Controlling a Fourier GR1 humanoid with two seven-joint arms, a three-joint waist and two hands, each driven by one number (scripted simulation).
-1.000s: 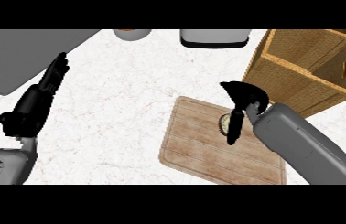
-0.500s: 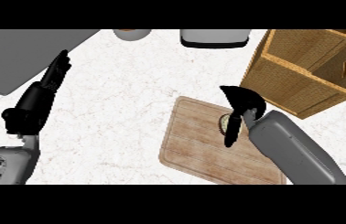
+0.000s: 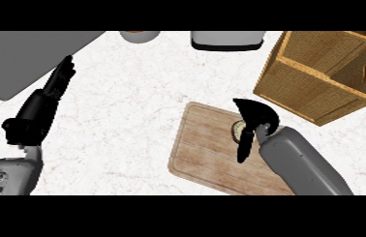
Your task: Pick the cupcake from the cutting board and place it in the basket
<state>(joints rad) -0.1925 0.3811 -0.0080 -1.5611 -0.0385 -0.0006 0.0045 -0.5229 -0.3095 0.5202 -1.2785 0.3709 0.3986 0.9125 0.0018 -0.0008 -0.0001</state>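
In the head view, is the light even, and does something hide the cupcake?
Head view: the light is flat and even on the white counter, with no glare and no strong shadows; the right hand curls over the cupcake on the cutting board, so only a small pale part shows.

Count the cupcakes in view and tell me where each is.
1. The cupcake sits on the cutting board, near its upper right, mostly covered by the right hand curled over it. Any others behind that hand or forearm would be hidden.
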